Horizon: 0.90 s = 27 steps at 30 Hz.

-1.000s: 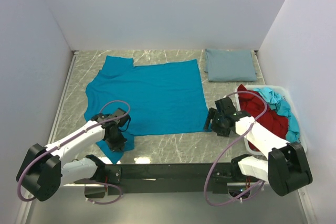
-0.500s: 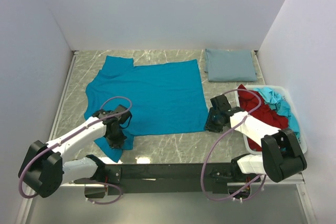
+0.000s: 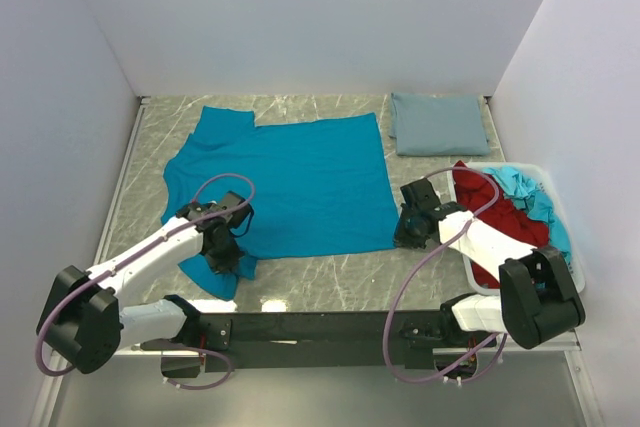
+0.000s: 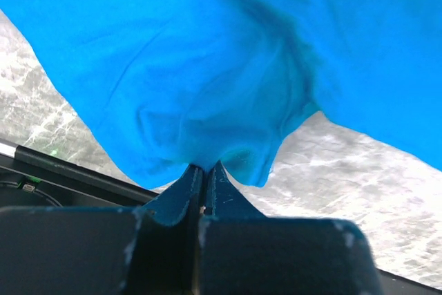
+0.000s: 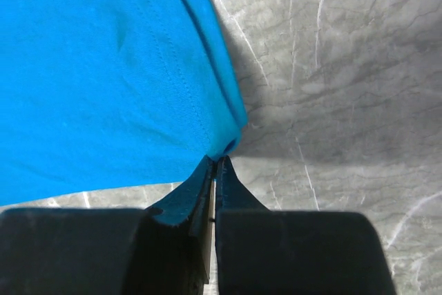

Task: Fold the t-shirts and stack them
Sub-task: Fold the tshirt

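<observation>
Top view: teal-blue t-shirt (image 3: 290, 172) is lying spread flat across centre-left of the marble surface (image 3: 330, 272). Collar end is pointing twd upper left of frame, hem edge is running down the right side. Its lower-left sleeve is bunching up instead of lying flat.

L claw (image 3: 224, 255), lower left of frame: jaws are pressing together w/ a pinch of that sleeve between them. L wrist view is confirming this: fingertips (image 4: 186, 186) are meeting at bottom centre, and blue fabric is puckering into them and draping up & away. Marble is showing at left and lower right.

R claw (image 3: 406, 235), right of centre: is gripping the shirt's lower-right hem corner. R wrist view: jaws are closing tight on that corner. The hem w/ its stitch line is running up twd top centre, and bare marble is filling the right half.

Grey-blue t-shirt (image 3: 437, 124) is sitting folded into a neat rectangle at upper right, apart from the teal one.

At right edge, white bin (image 3: 541, 169) is holding dark red t-shirt (image 3: 510, 222) and light turquoise t-shirt (image 3: 530, 192), both crumpled. The red one is spilling over the bin's left rim.
</observation>
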Motion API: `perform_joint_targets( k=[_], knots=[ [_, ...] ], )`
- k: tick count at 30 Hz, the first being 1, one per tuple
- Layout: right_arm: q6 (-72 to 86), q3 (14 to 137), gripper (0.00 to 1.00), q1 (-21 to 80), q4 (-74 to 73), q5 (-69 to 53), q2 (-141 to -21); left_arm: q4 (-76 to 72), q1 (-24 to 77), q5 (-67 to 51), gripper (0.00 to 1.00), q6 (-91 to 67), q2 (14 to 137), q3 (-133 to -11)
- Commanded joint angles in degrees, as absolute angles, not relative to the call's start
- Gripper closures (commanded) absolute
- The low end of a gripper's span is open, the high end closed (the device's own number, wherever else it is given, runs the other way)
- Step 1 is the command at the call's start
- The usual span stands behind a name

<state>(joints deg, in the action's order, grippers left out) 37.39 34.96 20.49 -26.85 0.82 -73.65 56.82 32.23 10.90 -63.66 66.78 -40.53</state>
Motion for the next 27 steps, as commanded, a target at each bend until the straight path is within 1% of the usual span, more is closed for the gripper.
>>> perform_joint_targets(
  k=[1,10,15,21,27],
  knots=[
    [36.0,38.2,1.0,20.8,-28.4,2.7,-71.1,57.7,32.2,14.3,1.0,-61.4,67.6,-44.3],
    [34.5,42.0,1.0,20.8,-28.7,3.3,-71.8,58.5,30.8,19.3,1.0,-61.7,66.3,-48.6],
    [33.8,43.8,1.0,20.9,-28.7,3.6,-72.3,55.8,28.0,17.7,1.0,-58.6,65.7,-48.6],
    [33.2,46.7,1.0,20.8,-28.9,4.2,-73.3,51.5,24.3,15.4,1.0,-53.1,69.2,-49.8],
    [32.8,50.2,1.0,20.7,-29.8,4.6,-75.3,50.4,22.2,14.6,1.0,-50.1,72.6,-53.0]
  ],
)
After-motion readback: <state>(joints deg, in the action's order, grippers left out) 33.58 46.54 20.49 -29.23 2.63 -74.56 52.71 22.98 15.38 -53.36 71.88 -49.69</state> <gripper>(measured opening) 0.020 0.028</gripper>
